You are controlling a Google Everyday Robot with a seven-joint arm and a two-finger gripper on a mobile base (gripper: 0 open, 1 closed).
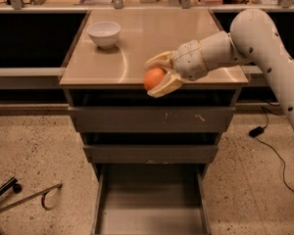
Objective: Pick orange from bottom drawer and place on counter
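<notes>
The orange (154, 78) is small, round and shiny. My gripper (158, 76) is shut on it, with one cream finger above and one below. It holds the orange at the front edge of the counter (152, 38), near the middle, just above the tan top. The arm reaches in from the right. The bottom drawer (149, 204) is pulled open below, and its grey floor shows nothing on it.
A white bowl (104, 34) stands on the counter at the back left. Two shallower grey drawers (152, 119) are shut above the open one. Dark shelves flank the cabinet. A black cable (274, 151) lies on the floor at right, a metal bar (24, 199) at left.
</notes>
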